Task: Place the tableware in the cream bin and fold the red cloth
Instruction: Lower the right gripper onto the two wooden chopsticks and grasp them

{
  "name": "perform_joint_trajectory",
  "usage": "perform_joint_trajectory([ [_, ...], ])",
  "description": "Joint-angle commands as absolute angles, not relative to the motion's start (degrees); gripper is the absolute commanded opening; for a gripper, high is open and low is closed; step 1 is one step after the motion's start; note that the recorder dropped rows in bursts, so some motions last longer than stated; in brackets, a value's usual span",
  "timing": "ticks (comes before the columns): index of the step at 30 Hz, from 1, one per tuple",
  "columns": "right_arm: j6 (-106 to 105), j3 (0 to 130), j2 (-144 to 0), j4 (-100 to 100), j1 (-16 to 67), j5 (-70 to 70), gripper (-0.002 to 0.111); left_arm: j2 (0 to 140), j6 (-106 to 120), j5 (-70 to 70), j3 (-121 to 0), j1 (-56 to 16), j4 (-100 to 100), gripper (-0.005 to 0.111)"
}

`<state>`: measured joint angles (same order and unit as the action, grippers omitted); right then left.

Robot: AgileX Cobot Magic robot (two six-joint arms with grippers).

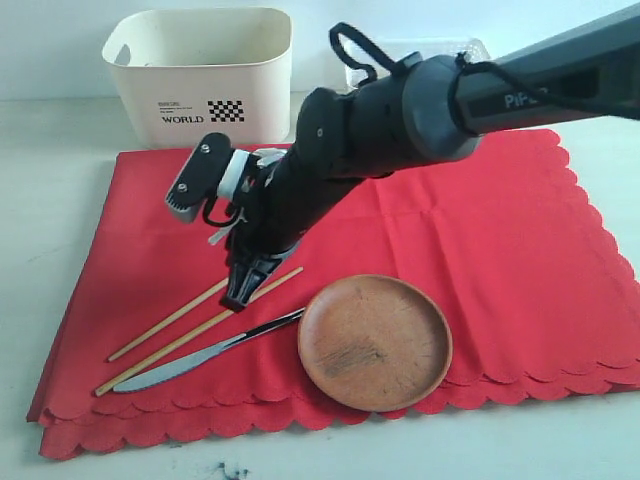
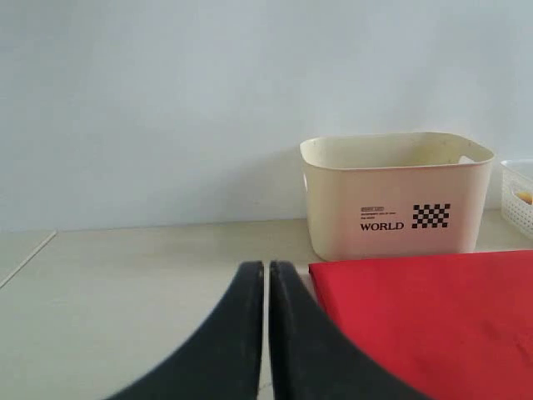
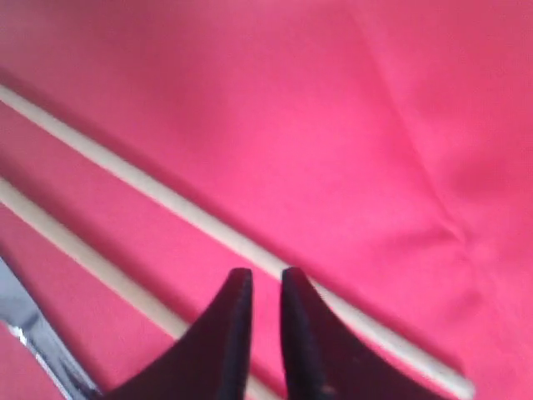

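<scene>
right gripper (image 3: 265, 277) – jaws slightly parted, empty, tips over a chopstick (image 3: 166, 195) on the red cloth (image 3: 375, 125); left gripper (image 2: 266, 267) – closed, empty.

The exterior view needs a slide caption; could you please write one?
Right tool over two chopsticks on the red cloth, beside knife and plate; bin behind.

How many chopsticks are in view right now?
2. One chopstick lies on the red cloth nearer the cream bin; the other chopstick lies alongside it, next to the knife, left of the brown plate.
</scene>
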<state>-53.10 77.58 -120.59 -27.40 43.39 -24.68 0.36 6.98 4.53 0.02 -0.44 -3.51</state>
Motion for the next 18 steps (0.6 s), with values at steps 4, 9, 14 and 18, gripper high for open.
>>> perform_joint_trajectory([
  [4, -54.47, 78.17, -120.76, -23.82, 47.29, -22.50, 0.054, 0.00, 6.84, 4.56, 0.00, -0.68, -3.83, 0.005],
  [9, -54.47, 78.19, -120.84, -17.68, 48.26, -26.33, 0.068, 0.00, 6.84, 4.56, 0.00, -0.68, -3.83, 0.005],
  [14, -54.47, 81.83, -122.24, -17.26, 48.35, -30.37, 0.070, 0.00, 6.84, 4.56, 0.00, -0.68, -3.83, 0.005],
  [18, -54.47, 86.60, -125.76, -16.21, 48.58, -35.43, 0.070, 0.00, 6.84, 4.56, 0.00, -0.68, -3.83, 0.005],
])
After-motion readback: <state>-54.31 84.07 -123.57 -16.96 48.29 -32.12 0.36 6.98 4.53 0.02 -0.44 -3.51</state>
